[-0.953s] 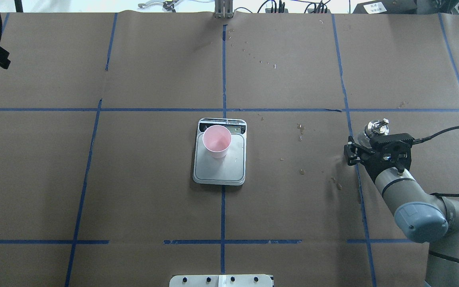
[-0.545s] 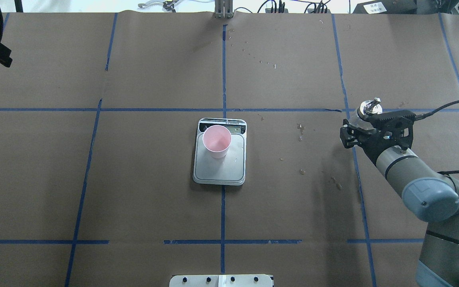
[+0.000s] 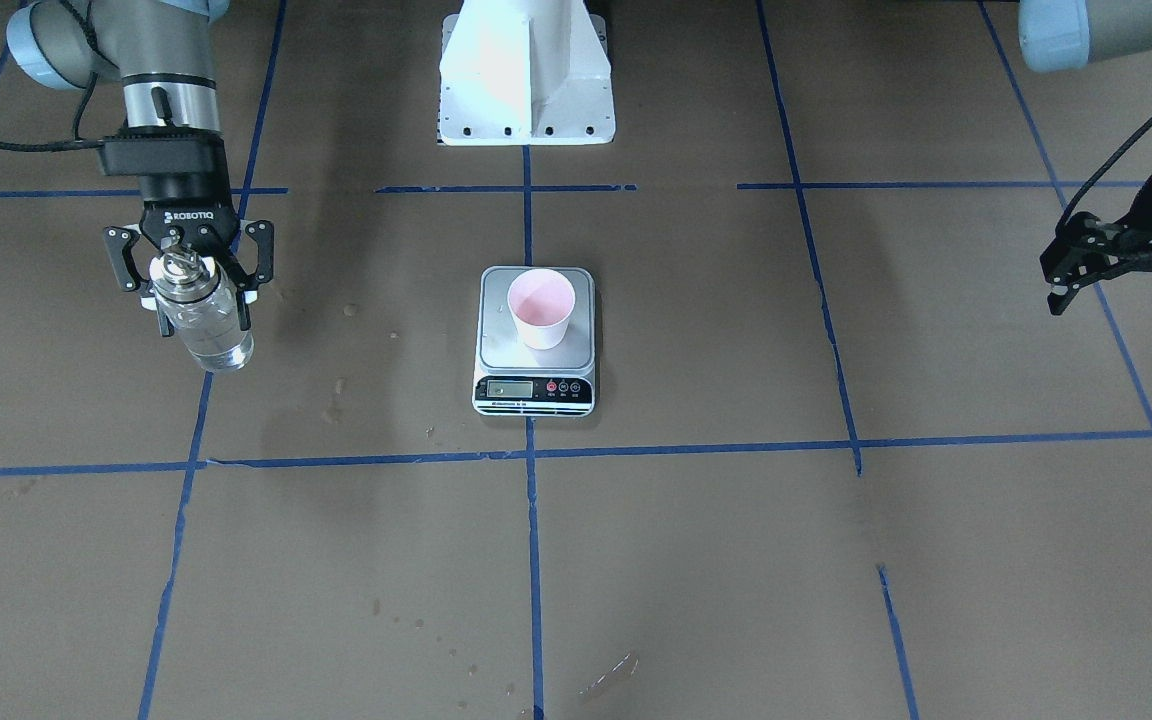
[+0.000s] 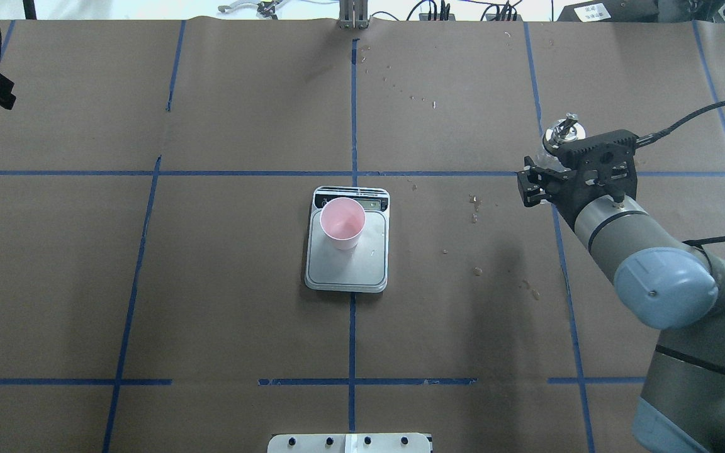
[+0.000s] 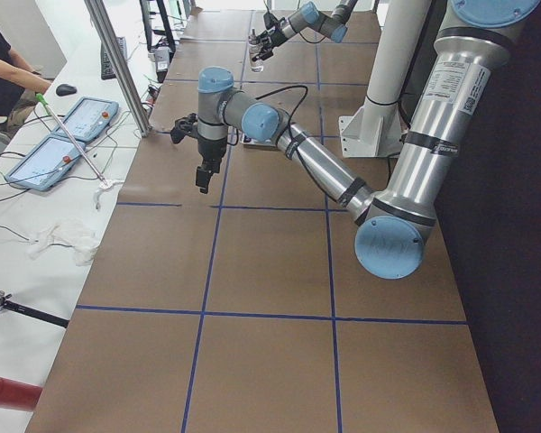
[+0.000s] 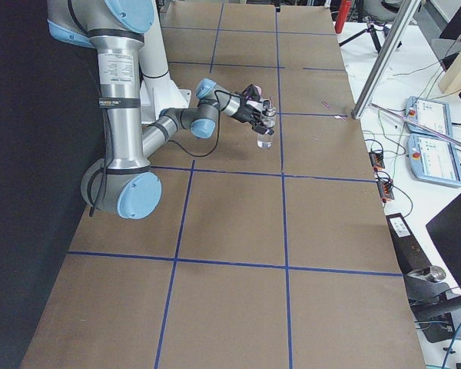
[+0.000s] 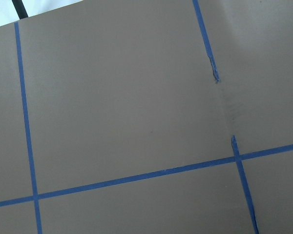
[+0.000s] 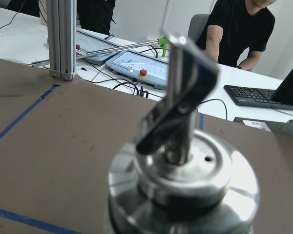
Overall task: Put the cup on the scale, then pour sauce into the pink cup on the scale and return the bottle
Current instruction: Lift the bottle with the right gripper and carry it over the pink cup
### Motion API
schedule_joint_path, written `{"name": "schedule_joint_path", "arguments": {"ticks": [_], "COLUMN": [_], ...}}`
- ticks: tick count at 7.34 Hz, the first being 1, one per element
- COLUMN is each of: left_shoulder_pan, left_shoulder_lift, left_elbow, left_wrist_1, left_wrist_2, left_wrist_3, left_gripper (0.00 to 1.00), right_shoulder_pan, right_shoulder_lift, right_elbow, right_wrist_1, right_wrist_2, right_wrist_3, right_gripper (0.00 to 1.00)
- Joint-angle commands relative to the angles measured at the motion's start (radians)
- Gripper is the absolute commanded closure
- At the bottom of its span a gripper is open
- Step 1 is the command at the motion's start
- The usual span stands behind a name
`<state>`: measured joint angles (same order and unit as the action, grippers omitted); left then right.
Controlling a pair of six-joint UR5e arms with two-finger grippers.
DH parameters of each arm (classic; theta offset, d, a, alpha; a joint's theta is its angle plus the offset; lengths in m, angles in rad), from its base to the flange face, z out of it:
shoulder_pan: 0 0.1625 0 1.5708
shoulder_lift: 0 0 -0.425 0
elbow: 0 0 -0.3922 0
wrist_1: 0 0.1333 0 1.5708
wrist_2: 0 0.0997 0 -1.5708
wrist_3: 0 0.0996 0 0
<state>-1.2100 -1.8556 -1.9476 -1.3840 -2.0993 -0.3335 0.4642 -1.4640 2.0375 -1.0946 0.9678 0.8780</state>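
The brown-papered desk (image 4: 224,302) carries little. The right arm (image 4: 664,286) reaches out over its right side. The left arm (image 5: 279,135) is parked far out over the opposite end, probably to leave the middle free for the pour. Its end effector (image 3: 1121,295) is spread wide and carries nothing.

The scale (image 4: 350,270) lies at the centre of the desk with its display on the far side from the robot. The bottle (image 3: 204,325) is clamped in the right end effector (image 3: 194,290) high on its body, just under the cap. It seems to hang clear of the desk, well apart from the scale. It is roughly upright, which keeps the sauce (image 3: 218,348) low in the glass on the way over. The cup (image 4: 342,223) stands upright on the platform toward the display end, so the first step looks done. I cannot tell whether there is any liquid in it.

The metal spout (image 8: 180,122) points upward, away from the cup.

Compared with a second ago, the right end effector and bottle have travelled farther from the robot and a little toward the centre line. The scale, cup and left arm have not changed.
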Motion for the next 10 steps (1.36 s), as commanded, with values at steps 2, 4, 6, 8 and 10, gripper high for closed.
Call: {"name": "schedule_joint_path", "arguments": {"ticks": [2, 4, 6, 8, 10], "left_shoulder_pan": [-0.118, -0.145, -0.149, -0.151, -0.215], "left_shoulder_lift": [0.134, 0.170, 0.208, 0.213, 0.220], "left_elbow": [-0.001, 0.060, 0.104, 0.175, 0.209], "left_wrist_1": [-0.048, -0.126, -0.191, -0.194, -0.199], "left_wrist_2": [-0.014, -0.010, -0.011, -0.008, -0.030], "left_wrist_3": [0.356, 0.339, 0.329, 0.326, 0.327], "left_gripper": [0.00, 0.00, 0.00, 0.00, 0.00], "right_shoulder_pan": [-0.061, -0.073, -0.114, -0.203, -0.214], "right_shoulder_lift": [0.131, 0.185, 0.209, 0.237, 0.271], "right_elbow": [0.004, -0.009, -0.022, -0.089, -0.137], "right_wrist_1": [-0.131, -0.155, -0.179, -0.200, -0.209], "right_wrist_2": [-0.125, -0.135, -0.233, -0.402, -0.423], "right_wrist_3": [-0.109, -0.316, -0.442, -0.451, -0.491], "right_gripper": [1.00, 1.00, 1.00, 1.00, 1.00]}}
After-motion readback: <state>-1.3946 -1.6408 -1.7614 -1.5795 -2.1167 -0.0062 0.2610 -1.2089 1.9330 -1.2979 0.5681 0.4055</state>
